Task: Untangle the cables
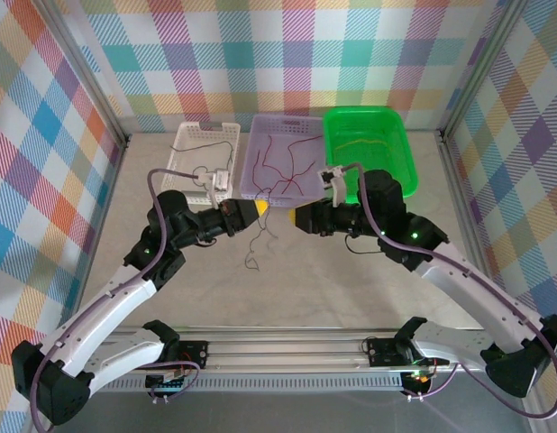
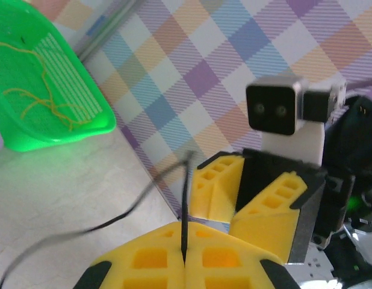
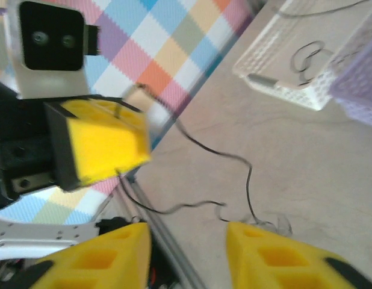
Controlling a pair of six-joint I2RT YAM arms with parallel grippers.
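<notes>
Left wrist: end effector [image 2: 185, 256] pinches black cable [image 2: 185, 205]

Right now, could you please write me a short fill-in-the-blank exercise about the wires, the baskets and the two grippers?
1. The left gripper is shut on a ____ wire.
2. The green basket holds ____ wires.
3. The right gripper has its jaws ____.
4. In the top view, the white basket stands to the ____ of the purple tray.
Missing words: black; yellow; open; left.
</notes>
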